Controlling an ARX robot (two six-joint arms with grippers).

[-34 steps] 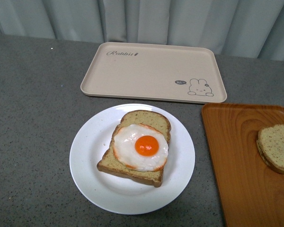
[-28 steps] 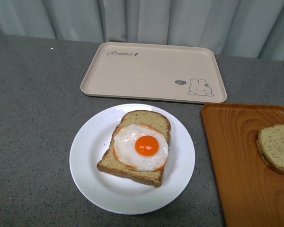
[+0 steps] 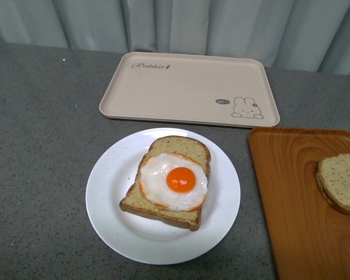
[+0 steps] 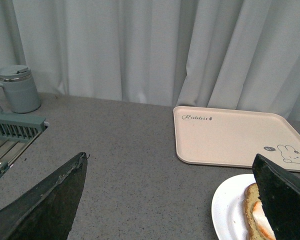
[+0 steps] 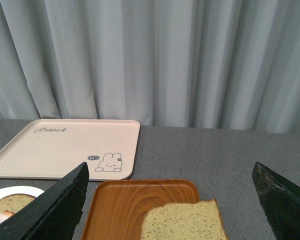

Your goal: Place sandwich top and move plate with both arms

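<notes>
we see no change from half a second ago; plate and bread lie just as they did

the sandwich top (image 3: 342, 182) lies on the orange wood-grain tray (image 3: 286, 198) at the right, well apart from the white plate (image 3: 105, 195); the plate carries the other slice (image 3: 181, 144) with a fried egg (image 3: 175, 181) on it, and sits just in front of the beige rabbit tray (image 3: 186, 87); in the wrist views we find the left gripper (image 4: 169, 156) and the right gripper (image 5: 170, 164) each with fingers spread wide, holding nothing; the surface is a grey speckled counter (image 3: 41, 146); pale curtains (image 3: 221, 23) hang behind it; the left wrist view also shows a lidded mug (image 4: 17, 90) near a rack (image 4: 15, 132)
</notes>
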